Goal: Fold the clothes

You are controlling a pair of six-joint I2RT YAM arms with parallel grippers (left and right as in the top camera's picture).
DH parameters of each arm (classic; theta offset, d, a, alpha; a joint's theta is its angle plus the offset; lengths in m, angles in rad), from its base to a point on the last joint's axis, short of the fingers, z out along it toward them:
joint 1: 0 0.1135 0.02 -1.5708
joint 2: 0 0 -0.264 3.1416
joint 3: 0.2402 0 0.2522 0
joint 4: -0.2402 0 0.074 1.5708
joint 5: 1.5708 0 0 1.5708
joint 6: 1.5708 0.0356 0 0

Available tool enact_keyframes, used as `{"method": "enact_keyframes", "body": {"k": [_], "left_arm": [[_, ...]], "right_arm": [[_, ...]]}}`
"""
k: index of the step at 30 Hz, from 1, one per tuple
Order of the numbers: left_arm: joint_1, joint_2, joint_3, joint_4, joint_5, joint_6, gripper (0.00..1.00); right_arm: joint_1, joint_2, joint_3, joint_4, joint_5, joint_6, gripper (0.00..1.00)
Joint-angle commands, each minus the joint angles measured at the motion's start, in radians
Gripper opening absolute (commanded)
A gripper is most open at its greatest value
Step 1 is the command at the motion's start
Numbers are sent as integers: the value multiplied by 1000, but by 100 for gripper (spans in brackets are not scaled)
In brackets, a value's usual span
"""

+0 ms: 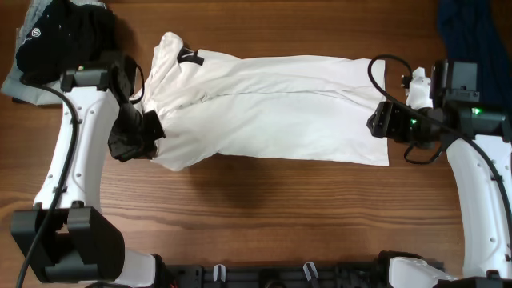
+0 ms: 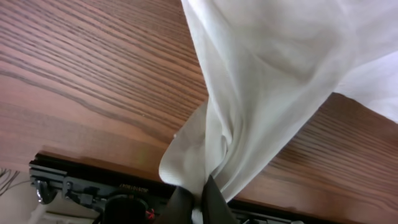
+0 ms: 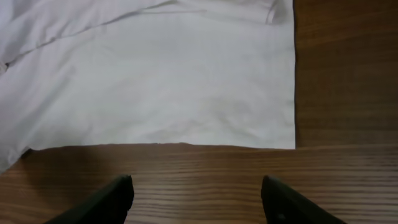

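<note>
1. White short-sleeved cotton T-shirt point(image 1: 272, 108) lies lengthwise across brown wooden counter point(image 1: 264, 208), sides folded in to a long band.
2. Left hand point(image 2: 200, 198) clenched on bunched cloth at the collar end, raised off the counter, probably to carry it over. Sleeve or shoulder? Can't tell.
3. Right hand point(image 3: 196, 190) released, grasping nothing, just beside the flat hem edge.
4. Black crumpled garment point(image 1: 64, 36) and dark blue garment point(image 1: 472, 28) sit at far corners, apart from the fold.

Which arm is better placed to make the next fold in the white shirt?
Left. The left pincer is shut on bunched shirt fabric; the right pincer hangs open over the table beside it, holding nothing.
</note>
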Motion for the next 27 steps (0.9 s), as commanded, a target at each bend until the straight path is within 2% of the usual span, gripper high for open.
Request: {"method": "enact_keyframes", "body": {"k": [1, 6, 9, 10, 14, 19, 27], "left_arm": [[4, 7, 6, -2, 23, -12, 4], [3, 7, 6, 73, 31, -13, 4], [3, 7, 6, 119, 50, -13, 4], [4, 7, 6, 141, 50, -13, 4], [4, 7, 6, 159, 50, -13, 4], [4, 7, 6, 182, 49, -13, 4], [4, 7, 6, 189, 49, -13, 4]], "right_arm": [[-2, 68, -7, -22, 24, 6, 70], [-2, 172, -106, 41, 42, 43, 66], [-2, 219, -192, 142, 64, 97, 57], [-2, 249, -255, 212, 81, 148, 48], [-2, 278, -323, 280, 150, 229, 43], [-2, 282, -402, 386, 177, 303, 43], [-2, 282, -447, 467, 276, 369, 53]]}}
